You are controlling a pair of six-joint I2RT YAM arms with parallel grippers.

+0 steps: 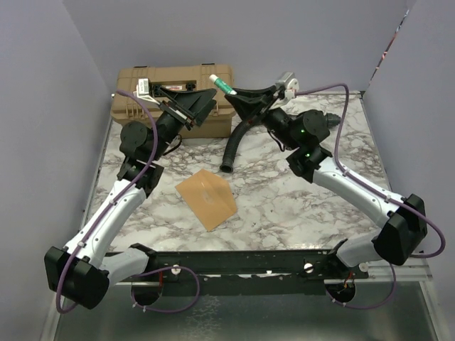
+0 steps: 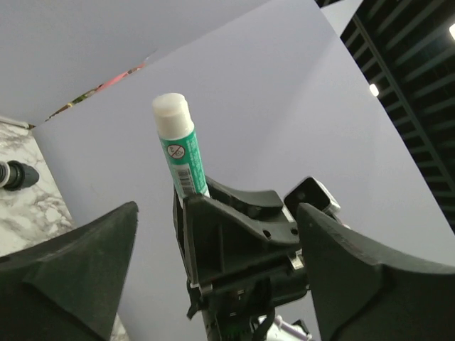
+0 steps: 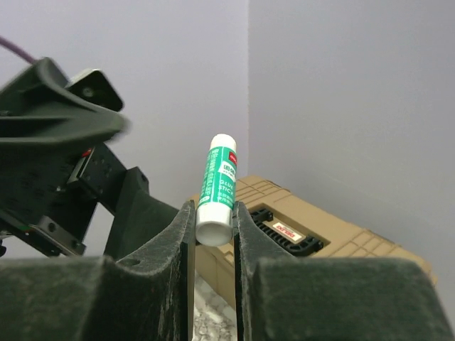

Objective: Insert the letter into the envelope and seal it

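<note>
The orange-tan envelope [image 1: 206,197] lies flat on the marble table in the middle, apart from both grippers. No separate letter sheet shows. My right gripper [image 1: 238,94] is raised at the back and shut on a green and white glue stick [image 1: 220,84], white end up; the wrist view shows its fingers [image 3: 181,234] clamping the stick's [image 3: 219,185] base. My left gripper [image 1: 206,106] is open and raised just left of the stick. In its wrist view the stick [image 2: 178,145] and the right gripper [image 2: 234,234] stand between its spread fingers [image 2: 71,263].
A tan toolbox [image 1: 142,106] stands at the back left, behind the left gripper; it also shows in the right wrist view [image 3: 320,234]. A black hose [image 1: 238,142] lies on the table under the right gripper. Grey walls close in on three sides.
</note>
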